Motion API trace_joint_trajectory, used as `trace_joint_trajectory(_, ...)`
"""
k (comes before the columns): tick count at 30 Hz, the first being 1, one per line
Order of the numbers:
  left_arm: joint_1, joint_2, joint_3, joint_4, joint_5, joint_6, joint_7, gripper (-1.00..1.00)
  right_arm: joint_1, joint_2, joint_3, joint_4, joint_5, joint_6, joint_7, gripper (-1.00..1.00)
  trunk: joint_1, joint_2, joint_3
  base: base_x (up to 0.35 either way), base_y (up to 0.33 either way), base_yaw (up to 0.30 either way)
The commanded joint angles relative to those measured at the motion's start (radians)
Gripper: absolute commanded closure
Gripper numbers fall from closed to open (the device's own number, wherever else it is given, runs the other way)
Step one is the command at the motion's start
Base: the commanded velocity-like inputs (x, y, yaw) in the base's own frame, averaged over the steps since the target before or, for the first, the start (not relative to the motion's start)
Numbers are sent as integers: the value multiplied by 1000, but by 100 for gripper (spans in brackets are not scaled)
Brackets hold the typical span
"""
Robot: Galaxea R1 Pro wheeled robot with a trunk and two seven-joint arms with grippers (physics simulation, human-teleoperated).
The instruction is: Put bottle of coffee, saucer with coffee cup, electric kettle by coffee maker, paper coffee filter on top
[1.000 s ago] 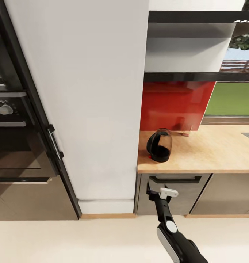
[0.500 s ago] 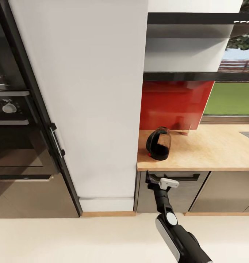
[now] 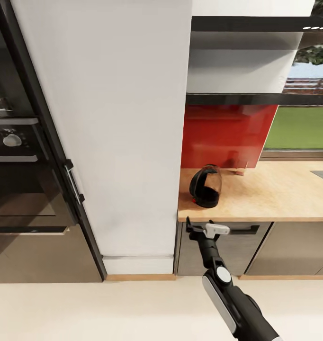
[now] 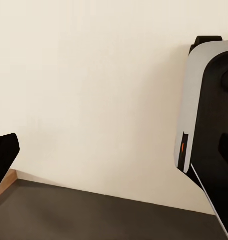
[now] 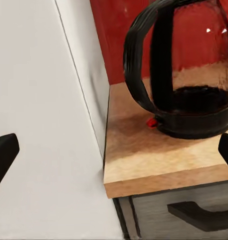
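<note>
Nearest, the right gripper [image 3: 201, 228] hangs in front of the dark drawer [image 3: 228, 246], below the countertop's front edge, its fingers spread wide and holding nothing. Just beyond, the electric kettle [image 3: 206, 186] stands upright on the kitchen countertop [image 3: 275, 194], near the corner by the white cabinet panel [image 3: 119, 118]. Farther back, a small object against the red backsplash [image 3: 228, 135] is too blurred to name. Judging from this, the kettle awaits pickup; little of the station looks done.
</note>
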Motion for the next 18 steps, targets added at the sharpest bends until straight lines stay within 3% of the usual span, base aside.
trace_joint_trajectory(1, -2, -1, -9, 3, 8, -6, 1, -100, -3, -7, 4, -3, -9, 11, 9, -100, 1, -2, -2, 0, 0, 0)
trace_joint_trajectory(8, -2, -3, -8, 3, 7, -6, 1, -100, -4, -76, 6, -8, -5, 28, 56, -100, 1, -2, -2, 0, 0, 0)
trace_joint_trajectory(18, -2, -1, -7, 3, 7, 1, 2, -100, -4, -87, -4, -22, -5, 29, 55, -100, 1, -2, -2, 0, 0, 0)
